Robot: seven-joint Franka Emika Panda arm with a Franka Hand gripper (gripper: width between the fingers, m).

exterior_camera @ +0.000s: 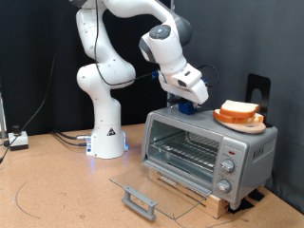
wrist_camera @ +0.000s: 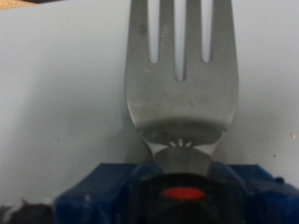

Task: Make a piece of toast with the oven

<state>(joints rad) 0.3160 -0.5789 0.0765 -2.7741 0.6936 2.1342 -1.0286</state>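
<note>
The boxy silver toaster oven [exterior_camera: 209, 152] looks like brushed matt metal, with a clear glossy glass door [exterior_camera: 152, 185]. The steel fork [wrist_camera: 182, 79] looks dull, smooth, faintly scratched; its blue holder [wrist_camera: 177, 191] seems plastic.

A robotics lab, not a kitchen: a white robot arm [exterior_camera: 106, 76] is bolted to a bare brown tabletop [exterior_camera: 57, 190], cables [exterior_camera: 38, 135] trail across it, and a toaster oven [exterior_camera: 209, 152] stands on a wooden block against black curtains and a dark grey wall.
</note>
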